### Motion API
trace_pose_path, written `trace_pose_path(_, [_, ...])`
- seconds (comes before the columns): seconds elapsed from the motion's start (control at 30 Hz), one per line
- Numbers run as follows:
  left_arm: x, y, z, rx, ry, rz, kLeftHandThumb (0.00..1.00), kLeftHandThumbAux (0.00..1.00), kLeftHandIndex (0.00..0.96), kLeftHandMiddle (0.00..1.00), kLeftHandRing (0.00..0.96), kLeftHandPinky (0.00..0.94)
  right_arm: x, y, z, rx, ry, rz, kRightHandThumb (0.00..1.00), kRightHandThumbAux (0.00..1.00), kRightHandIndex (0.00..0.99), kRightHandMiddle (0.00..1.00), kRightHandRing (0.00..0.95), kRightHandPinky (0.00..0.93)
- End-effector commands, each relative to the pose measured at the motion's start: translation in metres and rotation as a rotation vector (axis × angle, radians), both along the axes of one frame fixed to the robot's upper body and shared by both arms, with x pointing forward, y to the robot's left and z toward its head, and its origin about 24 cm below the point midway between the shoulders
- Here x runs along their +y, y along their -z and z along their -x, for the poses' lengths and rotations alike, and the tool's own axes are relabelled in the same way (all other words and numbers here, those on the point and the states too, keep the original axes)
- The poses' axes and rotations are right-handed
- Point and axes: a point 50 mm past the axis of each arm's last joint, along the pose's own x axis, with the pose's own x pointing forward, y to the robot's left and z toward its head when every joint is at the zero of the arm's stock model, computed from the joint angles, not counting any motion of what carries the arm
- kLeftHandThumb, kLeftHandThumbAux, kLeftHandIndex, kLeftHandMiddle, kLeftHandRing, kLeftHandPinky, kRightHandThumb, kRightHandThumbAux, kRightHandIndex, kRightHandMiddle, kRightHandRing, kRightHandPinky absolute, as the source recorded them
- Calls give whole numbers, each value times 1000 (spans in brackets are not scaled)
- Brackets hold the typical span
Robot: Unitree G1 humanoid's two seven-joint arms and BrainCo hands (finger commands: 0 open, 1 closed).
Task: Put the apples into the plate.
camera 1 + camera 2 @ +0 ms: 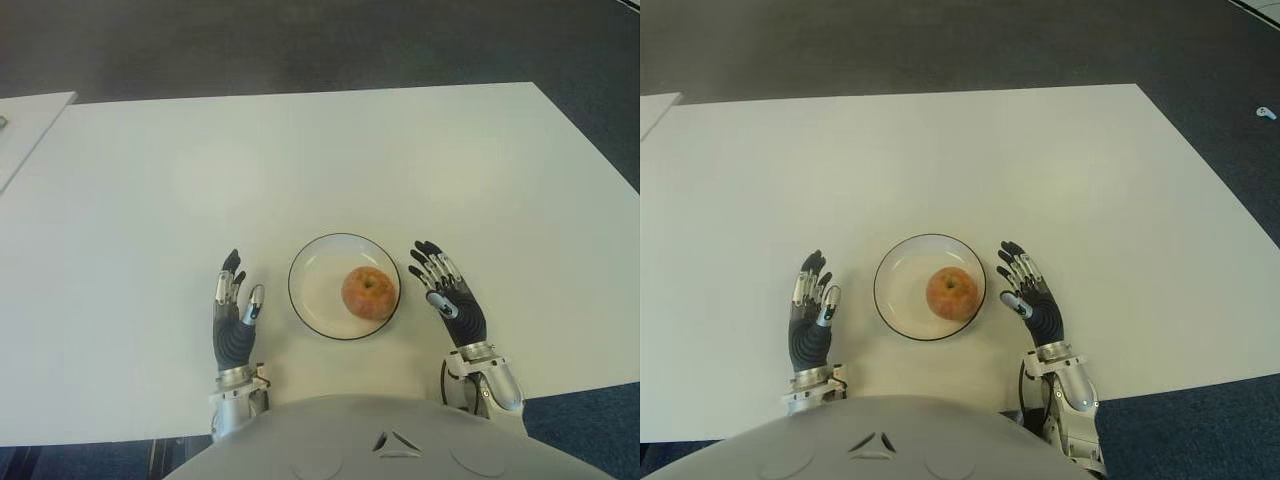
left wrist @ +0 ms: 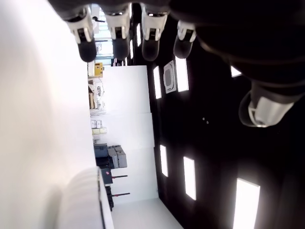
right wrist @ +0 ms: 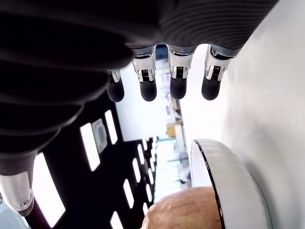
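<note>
Presently one apple (image 1: 369,292) lies inside the plate (image 1: 312,303), toward its right side, near the rim. The plate stands on the white bench (image 1: 300,160), at the near edge and directly before the robot. No other apple shows anywhere on the bench in either eye view.

The right hand (image 1: 445,290) shows just right of the plate, palm turned toward it, fingers (image 3: 148,86) extended and spread, holding nothing; its wrist view shows the plate rim and the apple close by, untouched. The left hand (image 1: 234,310) shows just left of the plate, fingers (image 2: 87,45) likewise straight and apart, empty. Whether either hand touches the bench cannot be told.

Judgement: the placing step appears complete for the one apple in view, and the task looks finished or nearly so. The task names apples in the plural; if another exists, it is outside these views and would first have to be located. Otherwise the next move calls only for keeping both hands clear of the plate.
</note>
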Motion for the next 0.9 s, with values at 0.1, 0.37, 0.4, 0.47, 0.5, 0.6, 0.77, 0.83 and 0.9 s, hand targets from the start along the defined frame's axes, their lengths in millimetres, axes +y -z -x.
trace_pose_path(0.1, [-8, 6, 19, 85, -21, 7, 116, 424, 43, 1, 0, 9, 2, -1, -2, 13, -56, 20, 193, 547, 27, 0, 0, 0])
trace_pose_path(0.37, [-13, -3, 25, 50, 49, -15, 85, 445, 61, 3, 0, 41, 1, -4, 2, 11, -86, -1, 237, 540, 56, 11, 0, 1])
trace_pose_path(0.4, [-14, -5, 27, 51, 60, -11, 82, 447, 64, 4, 0, 43, 2, -5, 3, 7, -86, -7, 244, 539, 59, 14, 0, 2])
trace_pose_path(0.47, [-16, -7, 29, 60, 73, 0, 79, 452, 68, 7, 0, 44, 3, -9, 5, 0, -84, -17, 257, 534, 62, 15, 0, 1])
trace_pose_path(0.5, [-17, -7, 29, 65, 77, 5, 81, 454, 68, 9, 0, 43, 4, -11, 6, -3, -84, -21, 262, 529, 60, 14, 0, 0])
trace_pose_path(0.6, [-19, -9, 33, 88, 91, 13, 83, 455, 63, 9, 0, 41, 5, -16, 8, -11, -76, -29, 270, 520, 51, 7, 0, 0])
trace_pose_path(0.77, [-22, -14, 38, 115, 124, 21, 87, 453, 35, 1, 0, 24, 8, -25, 12, -15, -67, -23, 278, 494, 17, 1, 0, 0])
trace_pose_path(0.83, [-23, -16, 39, 115, 135, 21, 89, 457, 26, 0, 0, 16, 8, -27, 13, -9, -66, -16, 283, 480, 6, 0, 0, 0])
trace_pose_path(0.9, [-22, -18, 37, 107, 143, 19, 91, 462, 21, 0, 0, 12, 8, -28, 13, 2, -67, -6, 289, 467, 3, 0, 0, 0])
